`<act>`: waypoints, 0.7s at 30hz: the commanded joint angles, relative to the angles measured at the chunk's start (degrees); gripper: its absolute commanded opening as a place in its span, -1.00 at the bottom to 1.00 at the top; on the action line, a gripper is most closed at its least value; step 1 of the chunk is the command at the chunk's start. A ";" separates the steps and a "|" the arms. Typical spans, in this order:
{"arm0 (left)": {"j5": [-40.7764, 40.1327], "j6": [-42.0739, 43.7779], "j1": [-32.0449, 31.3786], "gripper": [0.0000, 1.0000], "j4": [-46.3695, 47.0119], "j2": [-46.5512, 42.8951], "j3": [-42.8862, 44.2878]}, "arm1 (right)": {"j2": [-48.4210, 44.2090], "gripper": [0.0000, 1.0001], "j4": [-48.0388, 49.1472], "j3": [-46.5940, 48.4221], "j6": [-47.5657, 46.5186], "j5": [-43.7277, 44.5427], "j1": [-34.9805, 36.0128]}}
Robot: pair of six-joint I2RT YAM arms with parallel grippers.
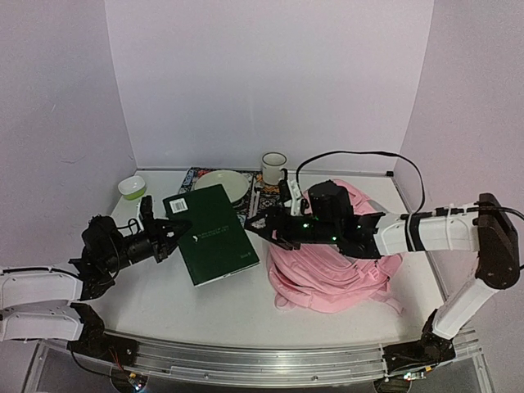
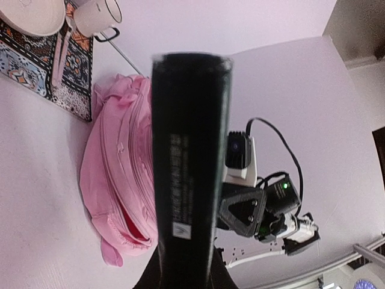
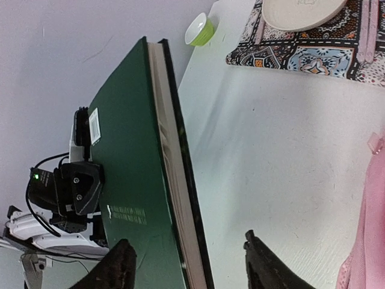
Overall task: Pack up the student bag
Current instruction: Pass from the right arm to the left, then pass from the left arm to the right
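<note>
Green book (image 1: 214, 233) in left jaws; student bag (image 1: 327, 274) lengthwise near-far.

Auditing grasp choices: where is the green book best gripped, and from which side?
Likely its spine edge, from the left. The green book is thin enough to straddle, that edge faces the left hand, which pinches it there, and the student bag crowds its right side.

You see the dark book (image 2: 189, 156) edge-on, right in the middle — the pink bag (image 2: 114, 174) lies behind it on the left, a mug (image 2: 96, 15) up top.
</note>
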 commanded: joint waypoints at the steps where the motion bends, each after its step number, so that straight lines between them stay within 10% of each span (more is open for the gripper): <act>1: -11.61 -3.66 0.02 -1.00 7.45 -3.43 0.95 | -4.01 0.46 3.75 -3.30 1.87 3.31 0.38; 21: -18.90 -5.17 -0.06 -1.00 12.67 2.34 8.31 | 9.11 0.63 33.76 -2.33 13.56 -0.65 2.11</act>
